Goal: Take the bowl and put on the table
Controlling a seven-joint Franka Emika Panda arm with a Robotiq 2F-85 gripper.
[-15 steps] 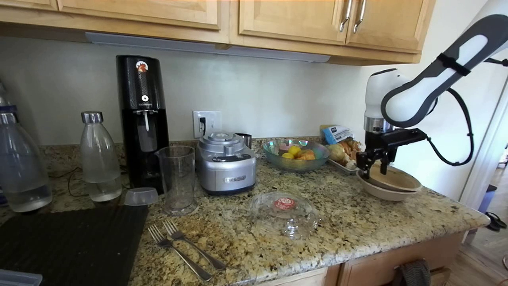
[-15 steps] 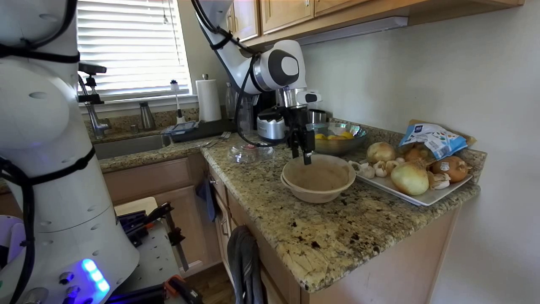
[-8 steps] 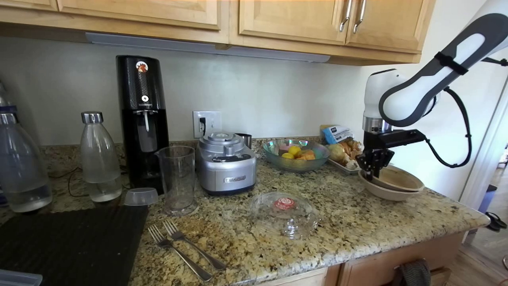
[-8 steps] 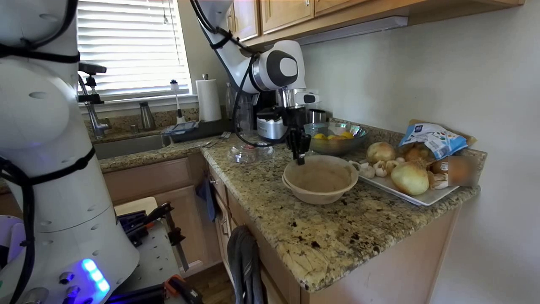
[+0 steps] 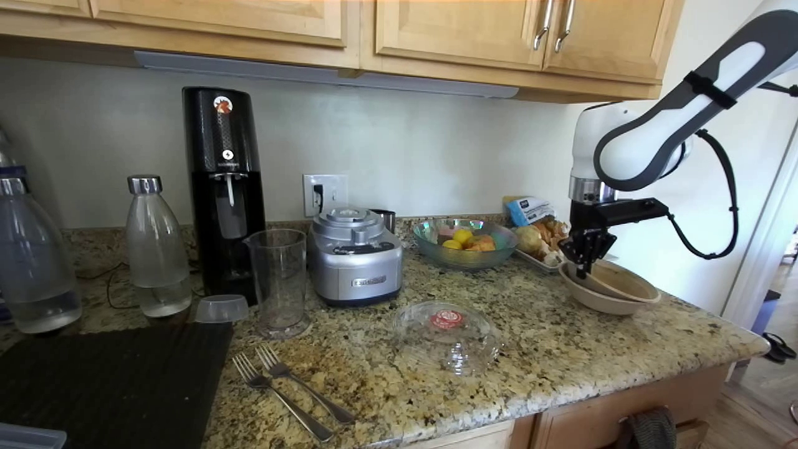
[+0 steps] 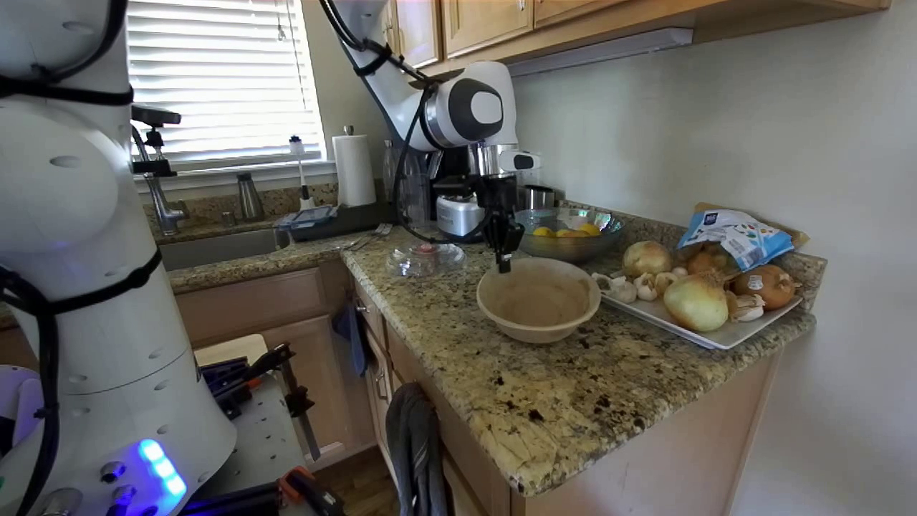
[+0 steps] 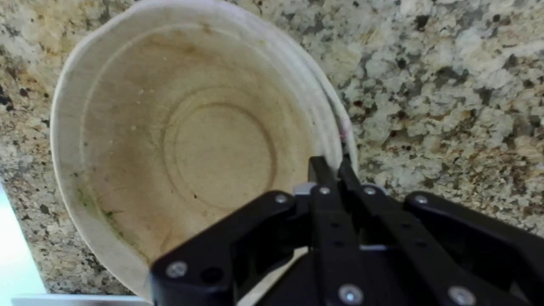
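Observation:
The cream-beige bowl [image 6: 544,297] sits nested inside a matching tan bowl [image 5: 601,304] near the counter's end. My gripper [image 7: 333,165] is shut on the bowl's rim: in the wrist view one black finger is inside the bowl, and the other lies between the two rims. Brown stains and a few green specks mark the bowl's inside [image 7: 216,148]. In an exterior view the bowl looks tilted within the lower one, which is mostly hidden beneath it in the other views. The table is the speckled granite countertop [image 6: 573,394] under both bowls.
A tray [image 6: 663,315] of onions and garlic lies close beside the bowls, with a glass fruit bowl [image 5: 430,246] behind. A clear plastic lid [image 5: 446,343], forks [image 5: 287,386] and the food processor [image 5: 355,268] stand further along. The counter's front edge is near.
My gripper's fingers have come together on the rim. The hand has risen slightly, and the upper bowl has shifted and tilted a little with it.

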